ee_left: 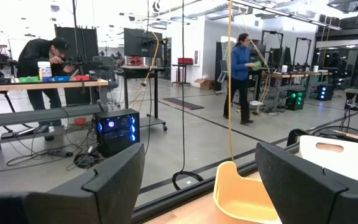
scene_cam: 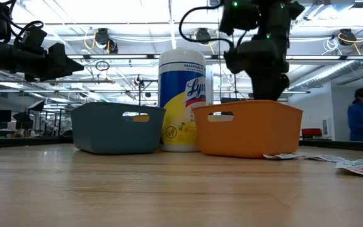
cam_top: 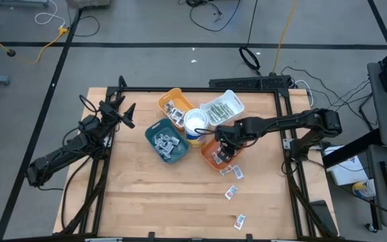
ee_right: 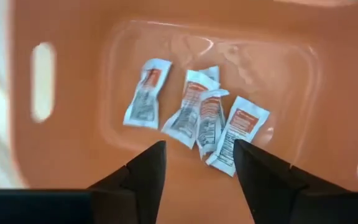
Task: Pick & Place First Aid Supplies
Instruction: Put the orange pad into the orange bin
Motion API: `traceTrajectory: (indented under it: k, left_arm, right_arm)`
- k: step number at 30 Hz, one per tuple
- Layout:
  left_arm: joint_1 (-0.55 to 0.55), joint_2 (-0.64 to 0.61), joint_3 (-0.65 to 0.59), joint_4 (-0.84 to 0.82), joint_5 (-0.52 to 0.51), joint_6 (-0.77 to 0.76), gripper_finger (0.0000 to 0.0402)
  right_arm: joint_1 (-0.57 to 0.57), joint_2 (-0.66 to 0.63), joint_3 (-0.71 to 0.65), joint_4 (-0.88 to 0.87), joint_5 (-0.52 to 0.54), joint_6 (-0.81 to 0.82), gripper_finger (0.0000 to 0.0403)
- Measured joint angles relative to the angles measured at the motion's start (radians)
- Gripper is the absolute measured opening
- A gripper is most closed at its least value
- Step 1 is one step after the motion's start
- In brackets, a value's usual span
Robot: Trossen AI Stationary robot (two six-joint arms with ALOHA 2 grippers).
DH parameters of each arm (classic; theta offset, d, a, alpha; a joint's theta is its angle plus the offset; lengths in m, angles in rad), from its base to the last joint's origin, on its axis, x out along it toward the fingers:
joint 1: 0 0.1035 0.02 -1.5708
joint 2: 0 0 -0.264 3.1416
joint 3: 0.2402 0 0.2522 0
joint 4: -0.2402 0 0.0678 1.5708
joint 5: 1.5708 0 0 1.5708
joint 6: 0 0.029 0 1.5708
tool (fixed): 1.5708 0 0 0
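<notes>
While the right hand (ee_right: 196,167) hangs parted and empty above the orange tray (ee_right: 73,68), red-marked packets (ee_right: 194,115) lie inside.

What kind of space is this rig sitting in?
Likely a robotics lab or workshop: a wooden table on a taped concrete floor, workbenches with monitors and a lit PC tower behind, cables hanging from an open ceiling, people at other stations.

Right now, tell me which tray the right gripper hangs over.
The orange tray: right gripper is above it, red-marked packets inside. The yellow, teal and white trays sit apart.
</notes>
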Motion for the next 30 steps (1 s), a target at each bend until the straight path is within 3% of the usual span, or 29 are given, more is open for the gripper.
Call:
traceTrajectory:
  k: [8,14,20,30]
  left_arm:
    - [0.0,0.0,0.0,0.0,0.0,0.0,0.0308]
    - [0.0,0.0,0.0,0.0,0.0,0.0,0.0308]
    - [0.0,0.0,0.0,0.0,0.0,0.0,0.0308]
    - [0.0,0.0,0.0,0.0,0.0,0.0,0.0308]
  right_arm:
    - [0.0,0.0,0.086,-0.165,-0.178,-0.164,0.0159]
    - [0.038,0.0,0.09,-0.213,-0.197,-0.223,0.015]
    - [0.187,0.0,0.09,-0.164,-0.172,-0.347,0.015]
    - [0.5,0.0,0.104,-0.043,-0.119,-0.419,0.0148]
